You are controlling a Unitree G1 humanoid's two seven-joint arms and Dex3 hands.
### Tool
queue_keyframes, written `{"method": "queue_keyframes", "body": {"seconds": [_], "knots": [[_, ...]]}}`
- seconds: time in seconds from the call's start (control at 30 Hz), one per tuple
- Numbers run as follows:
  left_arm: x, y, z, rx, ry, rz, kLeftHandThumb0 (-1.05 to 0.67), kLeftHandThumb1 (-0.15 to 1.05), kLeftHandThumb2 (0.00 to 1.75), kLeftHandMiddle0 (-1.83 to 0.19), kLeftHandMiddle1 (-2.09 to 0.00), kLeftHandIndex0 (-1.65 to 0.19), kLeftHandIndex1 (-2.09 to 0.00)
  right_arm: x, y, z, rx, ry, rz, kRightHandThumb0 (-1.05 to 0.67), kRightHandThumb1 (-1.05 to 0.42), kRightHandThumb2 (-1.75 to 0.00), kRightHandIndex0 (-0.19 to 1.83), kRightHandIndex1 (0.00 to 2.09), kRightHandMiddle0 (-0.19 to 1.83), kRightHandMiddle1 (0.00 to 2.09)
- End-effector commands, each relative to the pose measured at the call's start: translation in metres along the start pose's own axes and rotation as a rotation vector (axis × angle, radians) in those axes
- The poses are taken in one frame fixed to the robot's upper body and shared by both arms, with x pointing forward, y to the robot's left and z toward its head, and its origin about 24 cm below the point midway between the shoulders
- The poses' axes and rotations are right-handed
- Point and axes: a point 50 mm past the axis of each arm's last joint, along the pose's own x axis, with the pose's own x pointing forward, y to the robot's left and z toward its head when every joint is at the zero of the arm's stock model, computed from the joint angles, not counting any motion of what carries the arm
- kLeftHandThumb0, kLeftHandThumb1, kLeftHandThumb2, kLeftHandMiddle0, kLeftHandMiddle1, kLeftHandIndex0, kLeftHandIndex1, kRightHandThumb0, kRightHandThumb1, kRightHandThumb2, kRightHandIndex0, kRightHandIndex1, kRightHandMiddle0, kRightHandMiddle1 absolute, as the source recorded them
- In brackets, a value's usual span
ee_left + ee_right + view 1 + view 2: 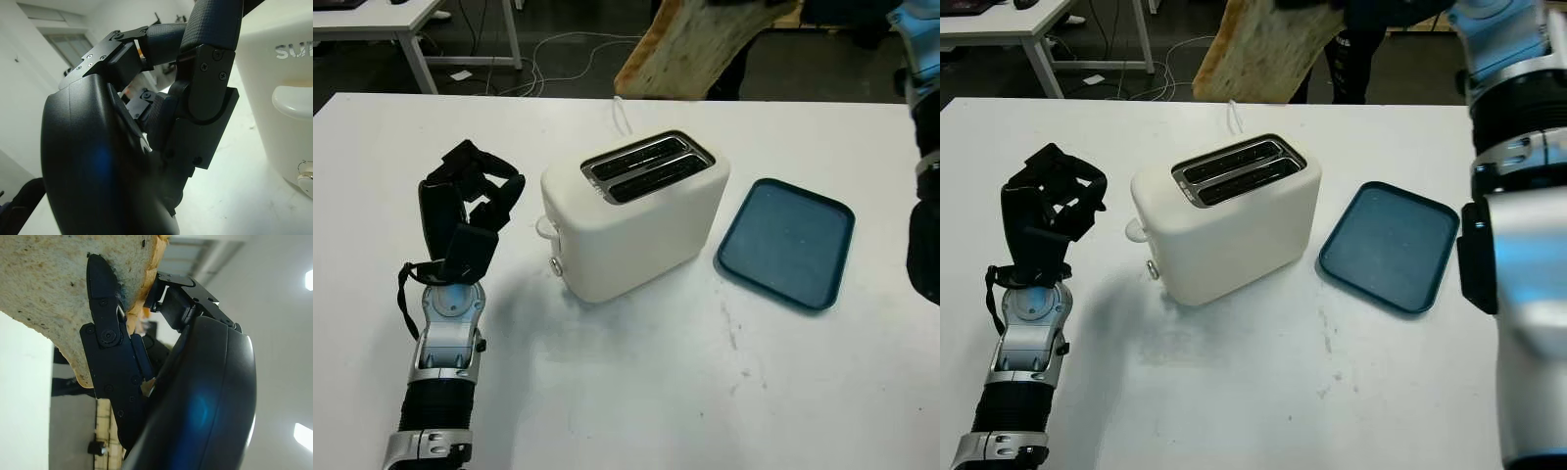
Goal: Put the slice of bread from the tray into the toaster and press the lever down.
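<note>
Right hand [122, 347] grips the bread slice [1263, 44] high above the table's far edge, beyond the toaster [1229, 215] slots; left hand [470, 211], curled empty, beside the lever [293, 103].

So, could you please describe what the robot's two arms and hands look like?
The left hand is matte black, with blocky fingers held by small screws, on a silver wrist with a blue glow and a black ribbed forearm, with a thin black cable looping beside the wrist. The right hand has the same glossy black shell and screwed fingers; its arm is silver-white with black ribbed bands.
</note>
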Motion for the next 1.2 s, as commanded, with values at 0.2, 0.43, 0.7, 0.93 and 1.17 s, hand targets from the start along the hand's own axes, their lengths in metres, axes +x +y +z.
{"method": "queue_keyframes", "body": {"seconds": [0.2,0.43,0.7,0.93,1.17], "knots": [[0.000,0.000,0.002,0.015,-0.002,0.004,-1.03,0.92,0.21,-0.92,-1.57,-0.81,-1.32,-0.002,0.019,-0.013,0.051,0.091,0.098,-0.53,-0.92,-0.44,1.04,1.75,0.82,1.75],[0.000,-0.001,0.002,-0.002,-0.002,0.003,-1.01,0.92,0.19,-0.92,-1.57,-0.81,-1.32,-0.005,0.032,-0.020,0.088,0.097,0.170,-0.51,-0.92,-0.47,1.02,1.75,0.81,1.75],[-0.001,-0.001,0.002,0.002,-0.006,0.005,-1.01,0.92,0.20,-0.92,-1.56,-0.81,-1.32,-0.005,0.039,-0.019,0.103,0.080,0.218,-0.52,-0.92,-0.48,1.05,1.75,0.85,1.75],[-0.001,-0.002,0.002,-0.009,0.005,0.005,-1.01,0.92,0.19,-0.92,-1.56,-0.82,-1.32,-0.005,0.030,-0.016,0.109,0.086,0.196,-0.51,-0.92,-0.47,1.02,1.75,0.81,1.75],[-0.001,-0.002,0.003,-0.005,0.002,0.007,-1.01,0.92,0.19,-0.93,-1.56,-0.82,-1.32,-0.005,0.023,-0.014,0.107,0.091,0.159,-0.54,-0.92,-0.46,1.03,1.75,0.82,1.75]]}}
